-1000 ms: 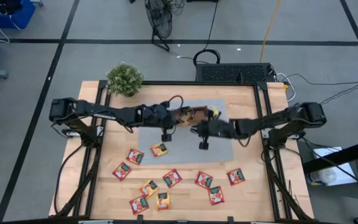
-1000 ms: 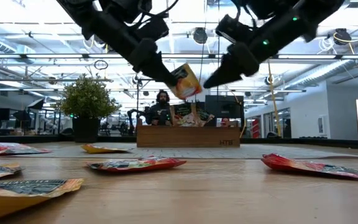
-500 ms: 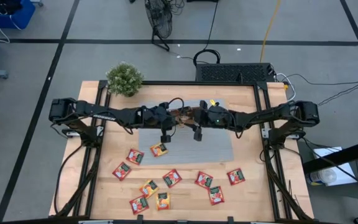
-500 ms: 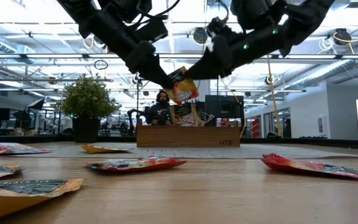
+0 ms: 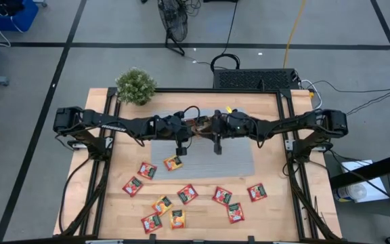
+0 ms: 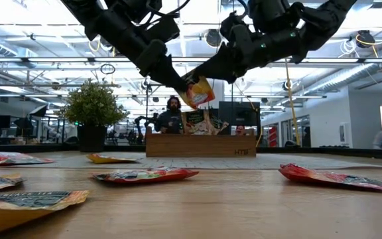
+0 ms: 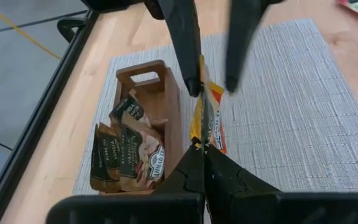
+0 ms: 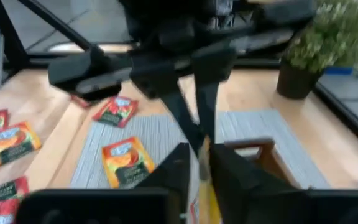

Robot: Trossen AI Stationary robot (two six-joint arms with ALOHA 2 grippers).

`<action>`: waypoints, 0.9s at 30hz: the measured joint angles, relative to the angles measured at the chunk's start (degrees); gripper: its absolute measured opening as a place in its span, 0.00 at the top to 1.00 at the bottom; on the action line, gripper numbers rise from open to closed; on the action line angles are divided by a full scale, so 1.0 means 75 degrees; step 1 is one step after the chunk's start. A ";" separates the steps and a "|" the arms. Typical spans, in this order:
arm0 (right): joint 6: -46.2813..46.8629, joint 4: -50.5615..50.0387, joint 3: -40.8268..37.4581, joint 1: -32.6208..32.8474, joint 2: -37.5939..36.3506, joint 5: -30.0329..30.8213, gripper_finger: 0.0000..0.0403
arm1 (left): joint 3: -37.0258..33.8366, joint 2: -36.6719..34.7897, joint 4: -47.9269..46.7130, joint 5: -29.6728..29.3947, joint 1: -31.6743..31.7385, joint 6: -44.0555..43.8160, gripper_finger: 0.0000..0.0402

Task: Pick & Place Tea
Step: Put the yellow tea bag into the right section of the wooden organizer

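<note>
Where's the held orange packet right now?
In the low view the orange packet hangs mid-air at centre, pinched between the left gripper and right gripper, above the wooden tray on the grey mat.

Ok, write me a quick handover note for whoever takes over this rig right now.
Left claw: shut on an orange-yellow tea packet, held in the air above the wooden tray.
Right claw: closing on the same packet from the other side; a handover seems under way, its grip unconfirmed.
Done: several packets already stand in the tray.
Left: about eleven packets lie loose on the table, one on the grey mat.
</note>
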 joint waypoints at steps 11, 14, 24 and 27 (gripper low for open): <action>-0.0564 -0.0128 0.0009 0.0020 -0.0008 -0.0046 1.00 | -0.0014 0.0012 0.0592 -0.0029 0.0012 -0.0101 0.96; -0.0685 -0.0425 0.0009 0.0080 -0.0006 0.0170 1.00 | -0.0013 0.0012 0.0520 -0.0023 0.0000 -0.0184 0.99; -0.1668 -0.0374 0.0003 0.0368 0.0000 0.0988 0.95 | -0.0012 0.0012 0.0527 -0.0020 0.0003 -0.0334 0.99; -0.1854 -0.0656 0.0001 0.0373 -0.0056 0.0996 0.85 | -0.0012 0.0012 0.0458 -0.0017 0.0003 -0.0337 0.99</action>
